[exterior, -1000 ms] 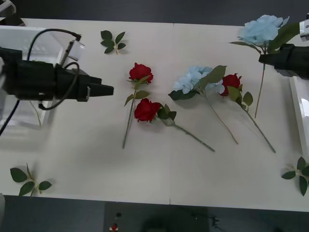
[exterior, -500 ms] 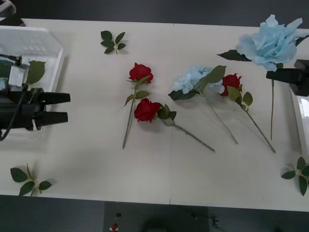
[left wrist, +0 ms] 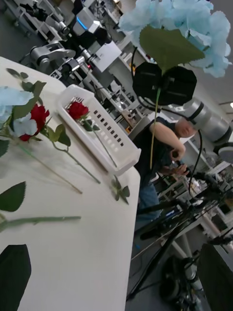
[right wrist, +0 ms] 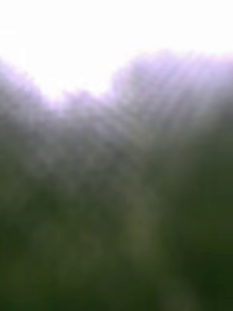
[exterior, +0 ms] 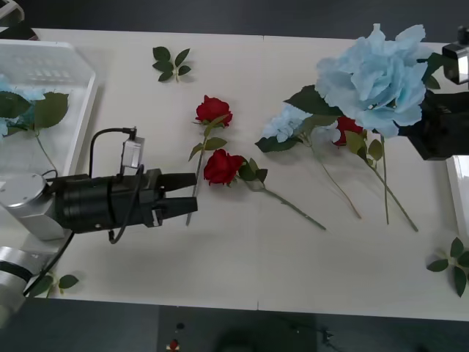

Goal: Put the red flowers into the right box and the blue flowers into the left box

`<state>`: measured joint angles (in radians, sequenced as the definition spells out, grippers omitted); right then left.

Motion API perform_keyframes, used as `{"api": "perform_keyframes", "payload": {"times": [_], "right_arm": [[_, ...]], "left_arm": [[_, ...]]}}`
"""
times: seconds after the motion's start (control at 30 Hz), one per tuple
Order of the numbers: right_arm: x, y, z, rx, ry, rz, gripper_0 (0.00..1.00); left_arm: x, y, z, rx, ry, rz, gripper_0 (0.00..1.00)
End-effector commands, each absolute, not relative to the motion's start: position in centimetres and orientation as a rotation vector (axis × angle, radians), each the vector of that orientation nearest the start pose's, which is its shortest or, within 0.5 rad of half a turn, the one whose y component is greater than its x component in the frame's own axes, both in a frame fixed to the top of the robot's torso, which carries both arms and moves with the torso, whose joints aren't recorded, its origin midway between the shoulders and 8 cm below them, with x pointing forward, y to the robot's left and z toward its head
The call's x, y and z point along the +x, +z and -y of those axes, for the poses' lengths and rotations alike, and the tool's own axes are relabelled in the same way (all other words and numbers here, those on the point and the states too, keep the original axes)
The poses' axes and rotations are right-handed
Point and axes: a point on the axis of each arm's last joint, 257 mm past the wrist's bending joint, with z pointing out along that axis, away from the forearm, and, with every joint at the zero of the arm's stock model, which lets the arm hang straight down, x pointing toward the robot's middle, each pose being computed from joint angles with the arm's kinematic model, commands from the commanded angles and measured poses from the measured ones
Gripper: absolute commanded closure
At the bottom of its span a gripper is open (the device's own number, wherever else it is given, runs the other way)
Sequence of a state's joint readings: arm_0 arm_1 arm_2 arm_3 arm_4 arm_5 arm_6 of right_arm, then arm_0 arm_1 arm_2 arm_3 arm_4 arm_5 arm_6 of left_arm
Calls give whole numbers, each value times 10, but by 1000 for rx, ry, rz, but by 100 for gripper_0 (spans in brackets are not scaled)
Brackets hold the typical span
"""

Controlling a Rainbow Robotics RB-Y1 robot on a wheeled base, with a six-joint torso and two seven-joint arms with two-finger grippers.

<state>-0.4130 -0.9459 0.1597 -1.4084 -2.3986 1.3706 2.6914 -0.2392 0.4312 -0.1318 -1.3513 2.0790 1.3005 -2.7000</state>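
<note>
Front view puts the right gripper (exterior: 432,136) at the upper right of the frame, holding a large blue flower (exterior: 374,77) aloft by its stem, its head high over the table (exterior: 220,271); the fingers look clamped on that stem, though they are partly hidden behind the petals. The left gripper (exterior: 192,194) sits left of centre, its black fingers wide apart and empty, tips just beside the stem of the upper red rose (exterior: 213,110).

As for progress, I judge the job well short of half done. The left box (exterior: 80,110) in the upper left corner holds one blue flower (exterior: 11,110). From the left wrist, the right box (left wrist: 104,141) has one red rose (left wrist: 77,111) lying in it. Left on the table are a second red rose (exterior: 222,167) at centre, a third (exterior: 350,125) tucked against a blue cluster (exterior: 287,123), plus leaf sprigs (exterior: 171,62) that do not count.

Room is fair: bare tabletop fills the lower half. The raised flower must cross the whole frame to reach the left box, passing over the roses and the left arm, so clearance there is the concern.
</note>
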Motion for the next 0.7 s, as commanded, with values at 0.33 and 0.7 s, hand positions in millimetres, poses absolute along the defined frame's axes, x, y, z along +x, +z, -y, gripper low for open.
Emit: {"api": "perform_keyframes", "payload": {"times": [0.33,0.7], "right_arm": [[389,-54,94,-1121,1333,-1435,100],[399,-38,58,-1084,1358,-1368,100]], "left_arm": [[369,-125,38,771,-1570,-1395,0],[362,-117,68,799,-1576,-1382,0]]}}
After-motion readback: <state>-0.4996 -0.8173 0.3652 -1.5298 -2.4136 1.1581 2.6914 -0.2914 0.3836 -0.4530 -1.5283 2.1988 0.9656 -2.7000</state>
